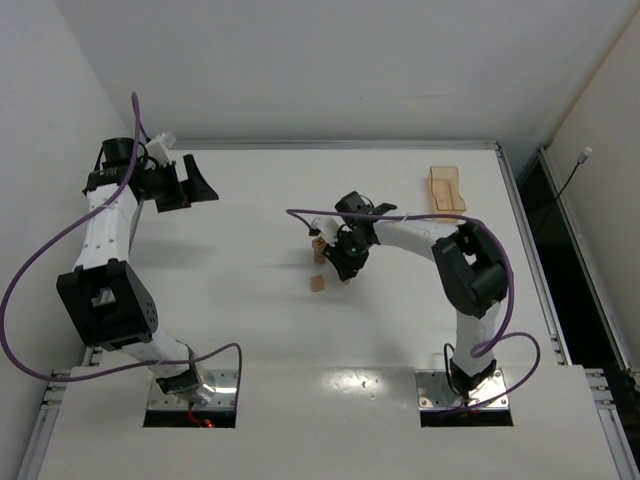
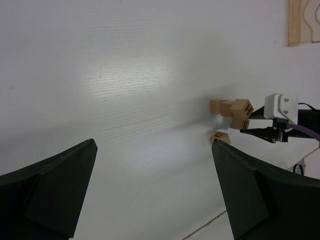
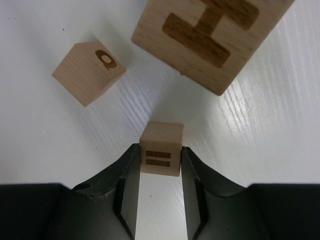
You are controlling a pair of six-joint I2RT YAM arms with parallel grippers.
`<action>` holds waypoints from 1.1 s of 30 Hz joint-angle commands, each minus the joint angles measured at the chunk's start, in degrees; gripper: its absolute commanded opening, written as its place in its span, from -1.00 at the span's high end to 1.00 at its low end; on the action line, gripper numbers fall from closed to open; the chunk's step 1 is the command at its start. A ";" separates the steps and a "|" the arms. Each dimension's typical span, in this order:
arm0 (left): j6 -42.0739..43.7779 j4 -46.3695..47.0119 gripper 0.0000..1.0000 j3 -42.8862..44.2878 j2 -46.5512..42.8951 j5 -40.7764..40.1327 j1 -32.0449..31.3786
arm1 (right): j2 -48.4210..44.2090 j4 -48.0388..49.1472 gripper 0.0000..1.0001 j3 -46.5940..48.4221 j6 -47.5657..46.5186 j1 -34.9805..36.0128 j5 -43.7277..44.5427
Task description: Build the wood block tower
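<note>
My right gripper [image 3: 161, 152] is shut on a small tan wood block [image 3: 161, 137] marked with two dark bars, held low over the white table. Just beyond it, an H-marked block [image 3: 210, 35] looms large and tilted, nearer the camera. A loose block with a round mark [image 3: 89, 71] lies to its left. In the top view the right gripper [image 1: 328, 255] sits at the block cluster [image 1: 320, 243], and the loose block [image 1: 317, 284] lies nearer the arms. The left wrist view shows the H block [image 2: 242, 107] above another cube [image 2: 243, 123]. My left gripper [image 2: 154, 144] is open and empty, far left [image 1: 190, 185].
A pale wooden tray [image 1: 446, 188] lies at the back right of the table and also shows in the left wrist view [image 2: 302, 22]. Purple cables loop from both arms. Metal rails edge the table [image 1: 250, 350] on the right and at the back.
</note>
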 commanded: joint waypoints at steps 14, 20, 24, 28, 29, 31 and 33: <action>1.24 1.08 -1.00 2.86 0.13 1.61 -0.12 | -5.70 -27.11 1.00 23.19 -14.07 -2.97 -2.10; 1.85 -0.77 -1.00 5.59 0.93 -0.85 -0.12 | 4.23 -33.52 1.00 40.51 -10.66 -1.92 -1.65; 1.85 -0.77 -1.00 6.12 0.93 -1.91 -0.12 | 8.28 -33.80 1.00 45.02 -8.98 -1.31 -1.66; 1.85 -0.77 -1.00 5.59 0.93 -1.91 -0.12 | 9.51 -33.09 1.00 46.15 -7.31 -0.69 -0.61; 1.85 -0.25 -1.00 5.59 0.93 -1.91 -0.12 | 9.52 -32.57 1.00 46.16 -7.31 0.01 0.53; 1.85 -0.25 -1.00 5.59 0.93 -1.91 -0.12 | 10.21 -32.57 1.00 46.85 -7.31 0.54 0.54; 1.85 -0.25 -1.00 5.06 0.93 -1.91 -0.12 | 10.75 -32.57 1.00 47.56 -6.79 1.07 0.54</action>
